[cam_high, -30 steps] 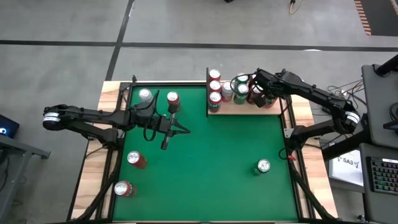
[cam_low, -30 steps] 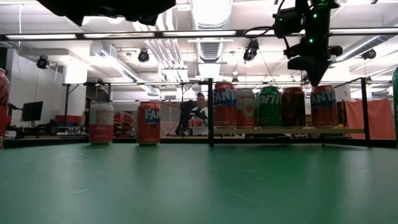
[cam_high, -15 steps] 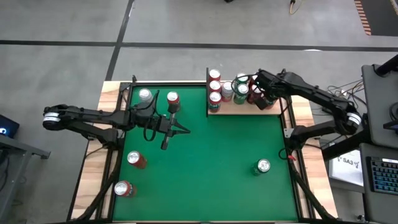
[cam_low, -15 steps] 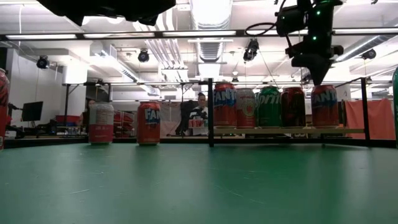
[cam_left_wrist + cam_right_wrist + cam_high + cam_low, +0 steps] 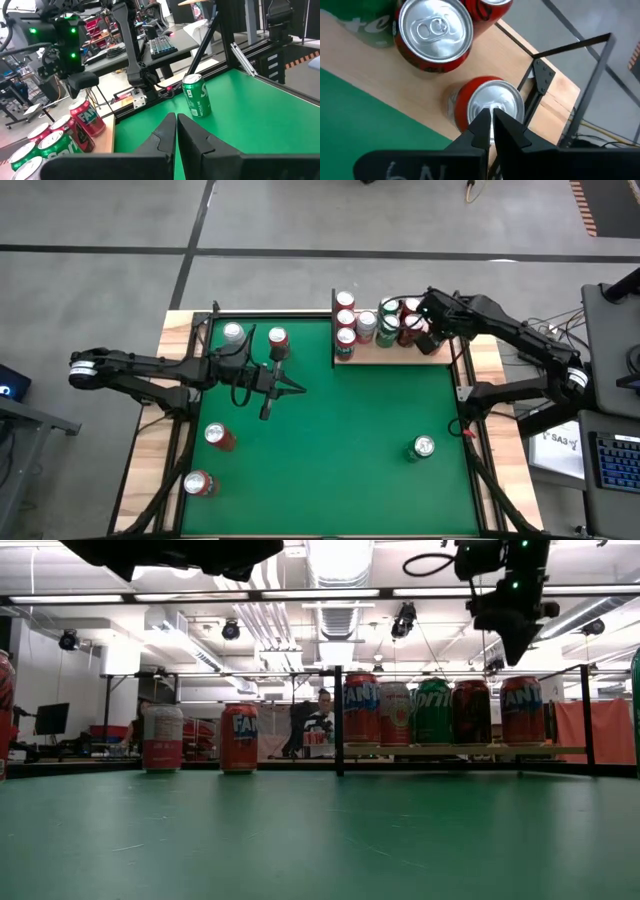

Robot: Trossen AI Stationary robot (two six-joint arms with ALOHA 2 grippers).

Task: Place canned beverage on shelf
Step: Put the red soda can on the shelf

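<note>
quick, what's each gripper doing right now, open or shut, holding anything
Left gripper: shut, holding nothing, over the green tabletop.
Right gripper: shut, holding nothing, above a red can on the shelf.

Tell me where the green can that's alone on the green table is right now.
In the high view, the green can stands upright on the green tabletop's near-right area, well below the shelf and apart from every other can.
</note>
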